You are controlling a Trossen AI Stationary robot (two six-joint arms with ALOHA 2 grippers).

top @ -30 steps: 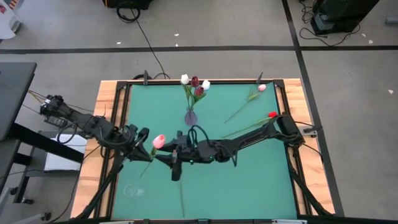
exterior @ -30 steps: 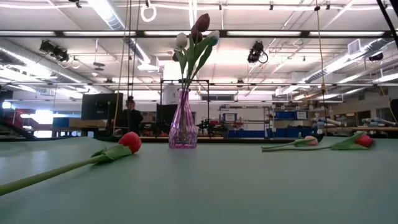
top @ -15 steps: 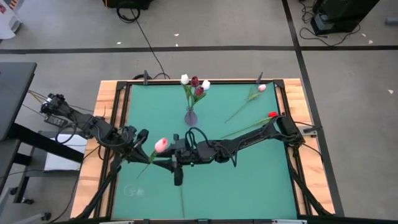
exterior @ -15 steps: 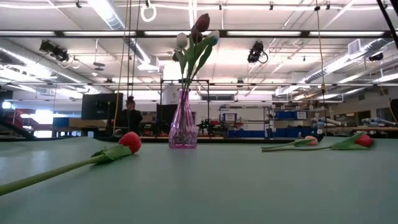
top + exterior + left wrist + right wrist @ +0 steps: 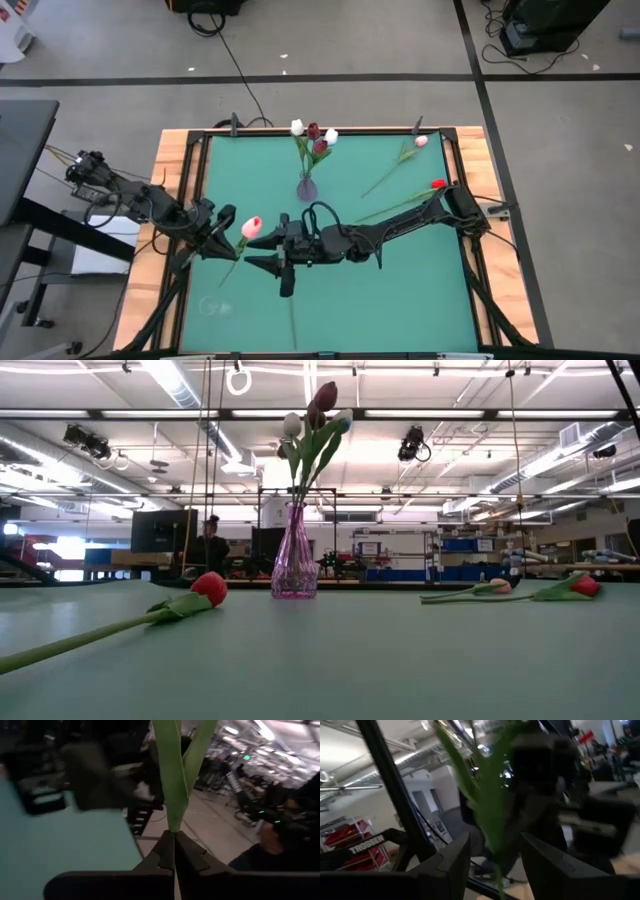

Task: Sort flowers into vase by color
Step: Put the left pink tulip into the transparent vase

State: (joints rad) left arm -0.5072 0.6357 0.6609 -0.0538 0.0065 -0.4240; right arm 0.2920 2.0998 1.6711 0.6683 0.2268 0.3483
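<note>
Already a good share of the sorting looks done, though several flowers remain. Nearest the front edge, a loose green stem (image 5: pixel 293 325) lies on the table (image 5: pixel 400 290); its head cannot be made out from above, though the low view shows a red tulip (image 5: pixel 209 587) lying close to that camera, which may be the same flower. Just beyond, over the left-middle of the mat, the left gripper (image 5: pixel 222 222) has its fingers (image 5: pixel 167 851) pressed together on the stem of a pink tulip (image 5: pixel 250 227), holding it off the surface. The right gripper (image 5: pixel 262 246) is just beside it with fingers (image 5: pixel 451 862) spread either side of the same stem, not clamped; my guess is a handover between the arms is under way. Farther back at centre, the vase (image 5: pixel 307 186) stands upright with four tulips in it, two white and two dark red. Towards the far right, a bright red tulip (image 5: pixel 437 185) and a pale pink one (image 5: pixel 421 141) lie flat, well apart from the vase. So roughly four are placed, one is in hand, and about three wait.
</note>
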